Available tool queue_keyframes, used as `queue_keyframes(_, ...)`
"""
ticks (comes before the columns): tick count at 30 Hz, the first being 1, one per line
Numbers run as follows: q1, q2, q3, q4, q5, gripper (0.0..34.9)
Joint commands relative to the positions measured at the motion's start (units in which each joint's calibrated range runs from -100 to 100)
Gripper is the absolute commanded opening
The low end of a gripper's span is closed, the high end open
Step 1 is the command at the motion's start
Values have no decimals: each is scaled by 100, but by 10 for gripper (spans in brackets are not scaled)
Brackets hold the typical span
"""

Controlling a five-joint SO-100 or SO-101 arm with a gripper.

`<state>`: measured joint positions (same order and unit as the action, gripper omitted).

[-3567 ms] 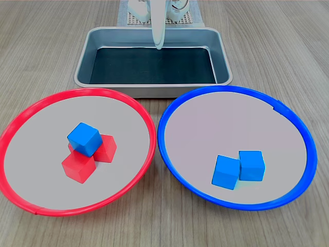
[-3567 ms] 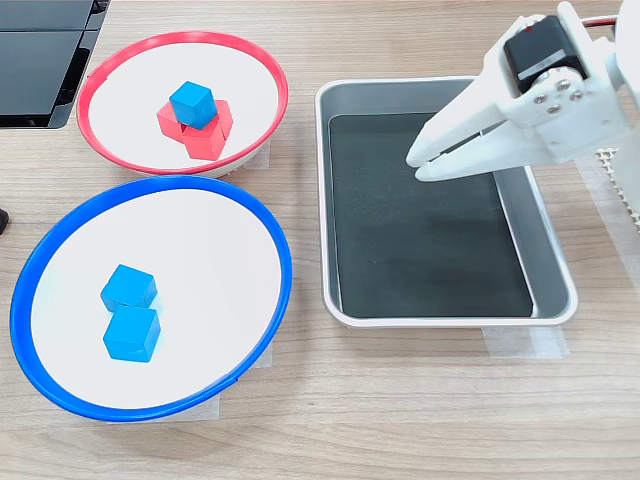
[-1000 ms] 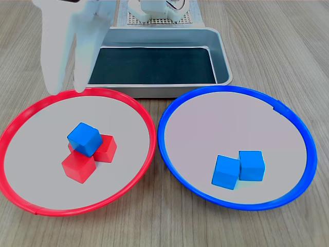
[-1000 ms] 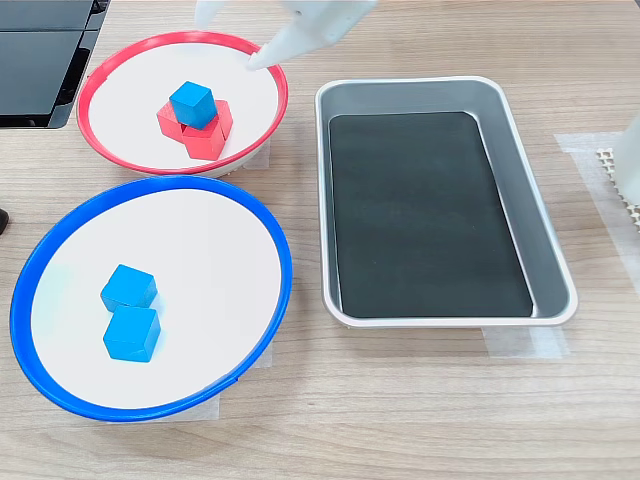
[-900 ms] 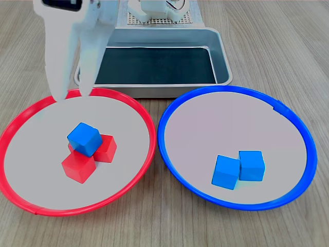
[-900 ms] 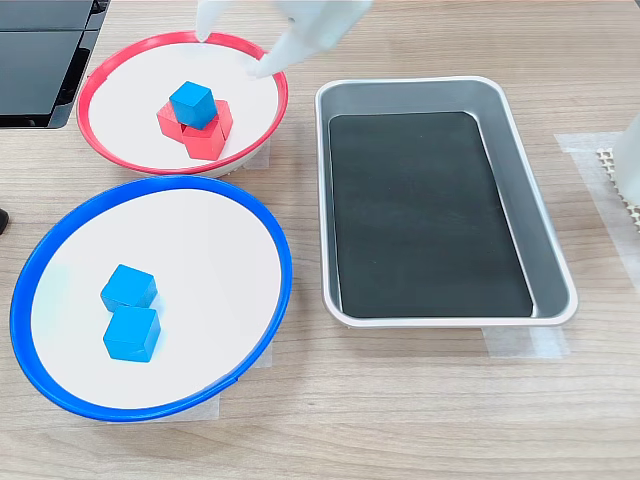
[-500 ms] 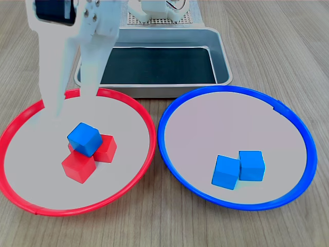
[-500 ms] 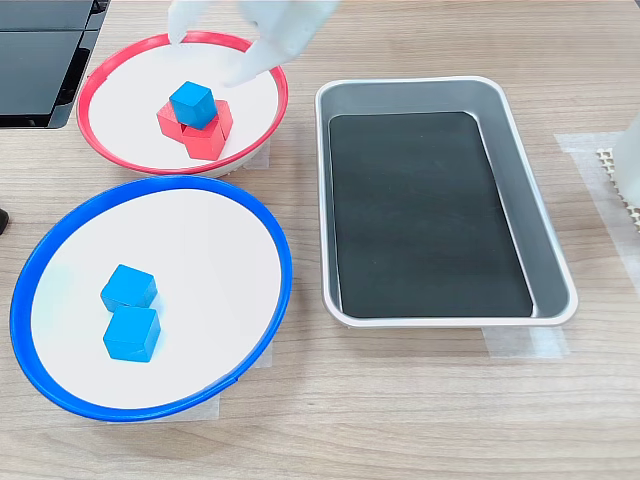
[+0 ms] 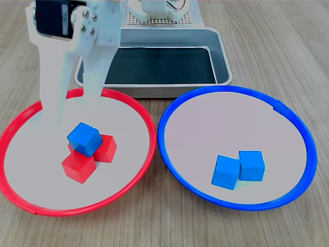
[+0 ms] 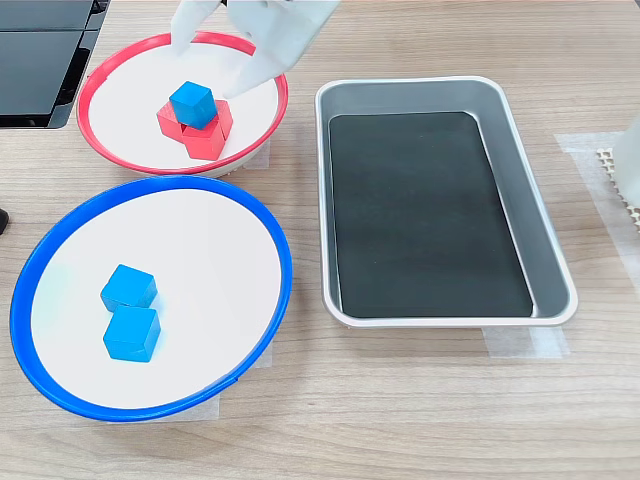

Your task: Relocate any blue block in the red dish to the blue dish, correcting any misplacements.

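Observation:
The blue block (image 9: 85,139) (image 10: 192,103) rests on top of three red cubes (image 9: 78,165) (image 10: 205,137) in the middle of the red dish (image 9: 36,172) (image 10: 120,90). My white gripper (image 9: 72,109) (image 10: 204,68) hangs open just above and behind the block, nothing between its fingers. One fingertip (image 9: 54,122) is over the dish's inside and the other (image 9: 91,92) is near its far rim. The blue dish (image 9: 221,123) (image 10: 200,260) holds two more blue cubes (image 9: 226,172) (image 10: 128,288) side by side.
A rectangular metal tray (image 9: 154,91) (image 10: 430,220) with a dark floor lies behind the dishes in the first exterior view, with the arm's base behind it. A black flat object (image 10: 40,60) sits at the second exterior view's top left.
The gripper has swung from over the metal tray to the red dish and come down toward the blue block, its fingers spreading. The blocks have not moved.

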<state>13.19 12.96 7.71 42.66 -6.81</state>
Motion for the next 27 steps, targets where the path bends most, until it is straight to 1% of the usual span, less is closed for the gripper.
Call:
queue_keyframes(1,23,-4,-230,47,-49,166)
queue_keyframes(17,-72,559,-767,162,-244,168)
queue_keyframes(27,-232,738,-867,262,-327,166)
